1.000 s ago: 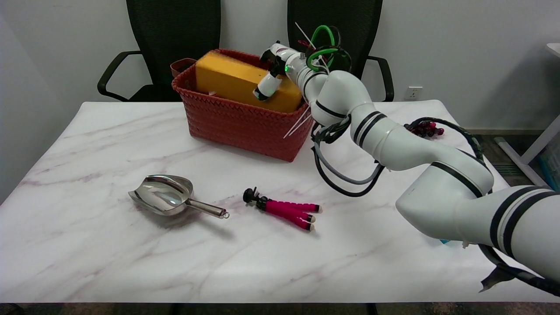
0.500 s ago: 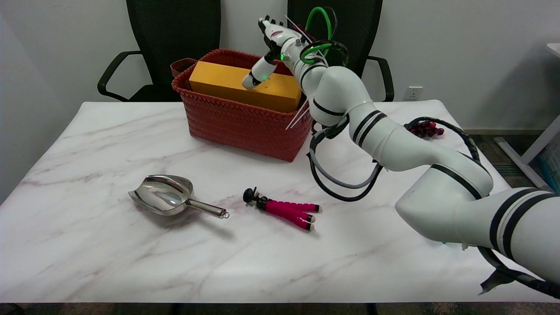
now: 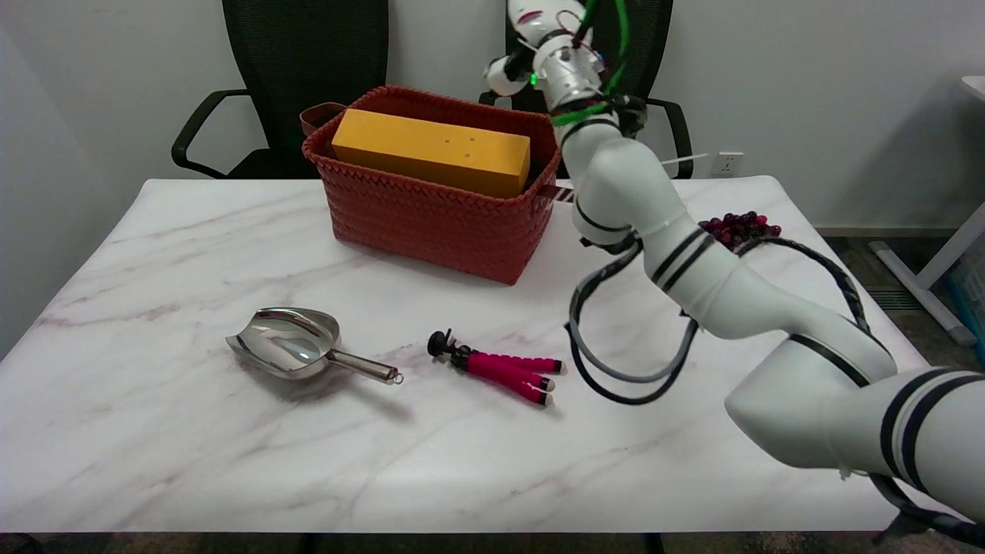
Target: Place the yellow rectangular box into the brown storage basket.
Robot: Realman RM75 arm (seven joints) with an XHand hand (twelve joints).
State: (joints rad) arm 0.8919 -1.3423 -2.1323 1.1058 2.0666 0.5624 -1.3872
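Note:
The yellow rectangular box (image 3: 431, 152) lies inside the brown woven storage basket (image 3: 431, 219) at the back middle of the table. It rests slantwise, with its top face above the rim, and nothing touches it. My right hand (image 3: 529, 35) is high above the basket's right end, clear of the box. The picture's top edge cuts off part of the hand. It holds nothing, and one finger (image 3: 500, 77) sticks out to the left.
A metal scoop (image 3: 288, 346) and a pink mini tripod (image 3: 504, 369) lie on the near half of the marble table. Dark red grapes (image 3: 739, 225) sit at the right, behind my forearm. Two black chairs stand behind the table. Cables (image 3: 616, 369) hang from my arm.
My hand let go of the box and rose up and to the right, away from the basket. The box settled lower and flatter in the basket.

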